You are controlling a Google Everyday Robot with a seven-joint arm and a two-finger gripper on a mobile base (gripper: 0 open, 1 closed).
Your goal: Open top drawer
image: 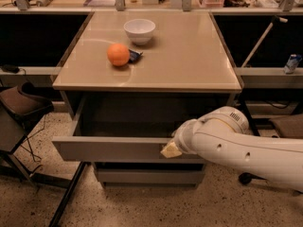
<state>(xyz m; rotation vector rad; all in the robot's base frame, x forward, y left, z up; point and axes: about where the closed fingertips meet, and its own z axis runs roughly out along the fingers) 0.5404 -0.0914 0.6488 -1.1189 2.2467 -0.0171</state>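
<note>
One drawer stands pulled out beneath a beige table.
The tabletop [189, 60] overhangs the top drawer [109, 149], whose shallow interior lies exposed. A white robot arm [246, 148] reaches in from the right. Its gripper [170, 150] sits at the drawer front's upper edge; whether it is clamped cannot be told. On top sit a white bowl [139, 30], an orange [118, 54] and a small dark object [135, 56] touching the orange.

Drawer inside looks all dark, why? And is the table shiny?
In the camera view, the beige tabletop overhangs the pulled-out grey flat-fronted top drawer, shading its inside; a pale sheen lies on the tabletop near the white bowl; the round orange fruit casts a small shadow at its base; the robot's cream-tipped pincer, at the drawer's front edge, is lit.
</note>
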